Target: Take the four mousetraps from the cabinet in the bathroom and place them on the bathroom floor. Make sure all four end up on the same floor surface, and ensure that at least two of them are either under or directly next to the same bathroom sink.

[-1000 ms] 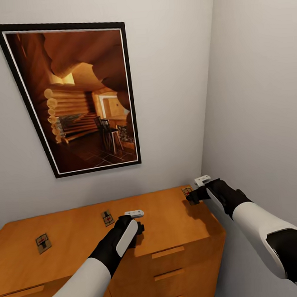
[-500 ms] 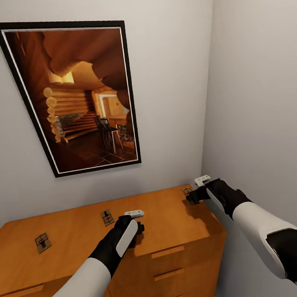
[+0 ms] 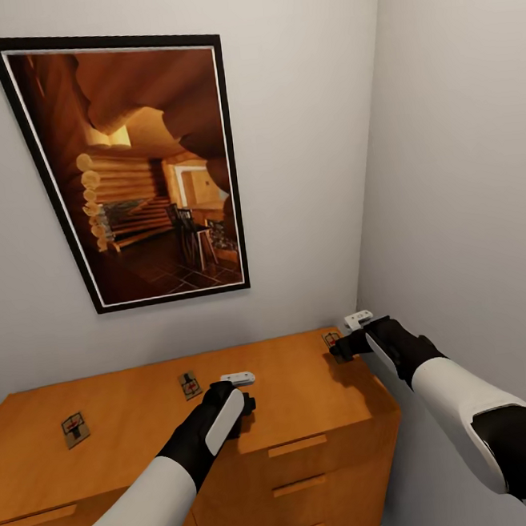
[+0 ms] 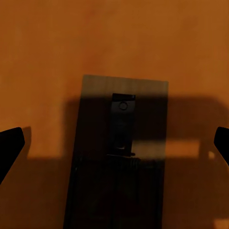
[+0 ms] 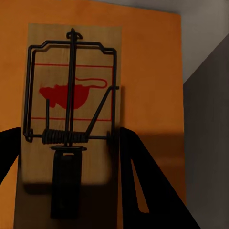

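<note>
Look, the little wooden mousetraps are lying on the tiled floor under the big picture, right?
Not the floor. The head view shows the small brown wooden mousetraps lying on the flat top of the orange-brown wooden cabinet, below the black-framed picture.

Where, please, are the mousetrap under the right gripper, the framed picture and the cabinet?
mousetrap [image 5: 71,95], right wrist view, on the red mouse print on its board.
framed picture [image 3: 137,166], head view, on the middle of the log-cabin print.
cabinet [image 3: 307,387], head view, on a bare part of its top.
</note>
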